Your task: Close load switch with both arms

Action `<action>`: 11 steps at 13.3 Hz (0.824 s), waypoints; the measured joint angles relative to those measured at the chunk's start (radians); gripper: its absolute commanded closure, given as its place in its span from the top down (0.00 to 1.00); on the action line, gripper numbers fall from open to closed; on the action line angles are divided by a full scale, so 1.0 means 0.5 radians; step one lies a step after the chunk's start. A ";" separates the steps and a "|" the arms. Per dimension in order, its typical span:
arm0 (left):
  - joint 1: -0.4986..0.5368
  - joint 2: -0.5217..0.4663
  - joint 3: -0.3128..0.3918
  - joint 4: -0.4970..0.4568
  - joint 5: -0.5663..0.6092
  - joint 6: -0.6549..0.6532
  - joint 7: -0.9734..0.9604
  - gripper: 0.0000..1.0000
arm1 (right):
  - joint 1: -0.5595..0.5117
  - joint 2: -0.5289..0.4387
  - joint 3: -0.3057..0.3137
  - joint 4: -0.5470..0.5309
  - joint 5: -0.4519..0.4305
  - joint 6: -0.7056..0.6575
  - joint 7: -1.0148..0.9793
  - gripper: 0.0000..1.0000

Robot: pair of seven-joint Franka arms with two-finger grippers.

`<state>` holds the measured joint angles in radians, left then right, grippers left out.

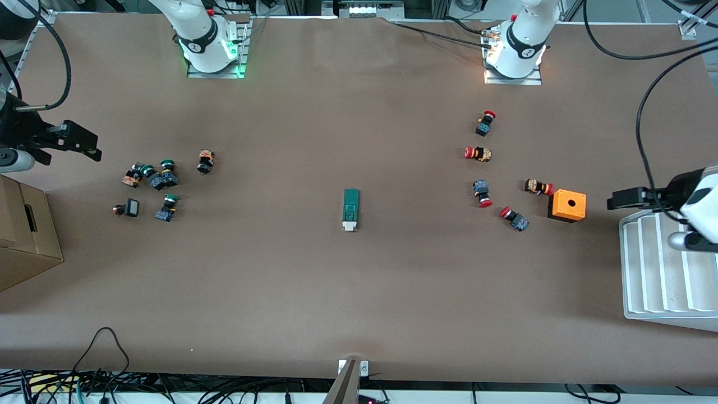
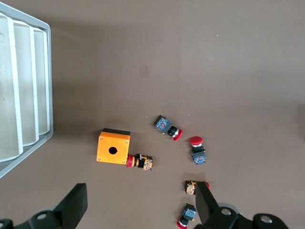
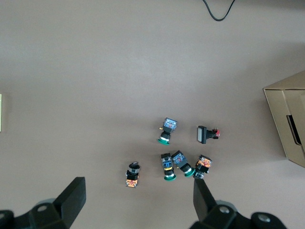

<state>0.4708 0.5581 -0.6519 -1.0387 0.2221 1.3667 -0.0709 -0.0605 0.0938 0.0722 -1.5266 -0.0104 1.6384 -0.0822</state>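
Near the middle of the front view lies the load switch point(image 1: 350, 209), alone on the brown table point(image 1: 359, 292), well apart from both claws. Its long axis runs up and down the frame, the white sliding end pointing toward the front camera and the green end toward the robots' bases. The right gripper point(image 3: 138, 202) hangs at the upper-left edge of the front view, over the table above a cluster of green-capped buttons point(image 3: 181, 160), its fingers spread wide with nothing between them. The left gripper point(image 2: 140, 207) hangs at the right edge of the front view, mid-height, beside the white tray point(image 2: 28, 95), fingers likewise spread and empty, over the red-capped buttons point(image 2: 195, 148) and the orange box point(image 2: 113, 148). A cardboard box point(image 1: 22, 235) sits at the right arm's end of the table.
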 measured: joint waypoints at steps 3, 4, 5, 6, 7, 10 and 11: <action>-0.512 -0.248 0.803 -0.048 -0.390 0.004 0.138 1.00 | 0.000 0.001 -0.003 0.001 0.001 -0.001 0.000 1.00; -0.697 -0.321 1.049 -0.096 -0.479 0.011 0.171 1.00 | 0.000 0.001 -0.002 0.002 0.001 -0.001 0.000 1.00; -0.868 -0.394 1.272 -0.158 -0.546 0.018 0.202 1.00 | 0.001 0.001 -0.002 0.002 0.001 -0.001 -0.001 1.00; -0.995 -0.463 1.430 -0.229 -0.578 0.031 0.223 1.00 | 0.001 0.002 -0.002 0.003 0.001 -0.001 -0.002 1.00; -1.071 -0.531 1.519 -0.314 -0.585 0.070 0.234 1.00 | 0.000 0.002 -0.002 0.004 0.001 -0.001 -0.002 1.00; -1.127 -0.738 1.587 -0.665 -0.586 0.309 0.269 1.00 | -0.003 0.002 -0.008 0.005 0.001 -0.001 -0.002 1.00; -1.130 -0.803 1.589 -0.791 -0.586 0.389 0.278 1.00 | -0.006 0.002 -0.011 0.005 0.001 -0.001 -0.002 1.00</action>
<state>-0.0942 0.1567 0.1424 -1.4344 -0.0707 1.5613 0.0682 -0.0633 0.0950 0.0669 -1.5241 -0.0096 1.6380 -0.0831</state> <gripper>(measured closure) 0.000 0.000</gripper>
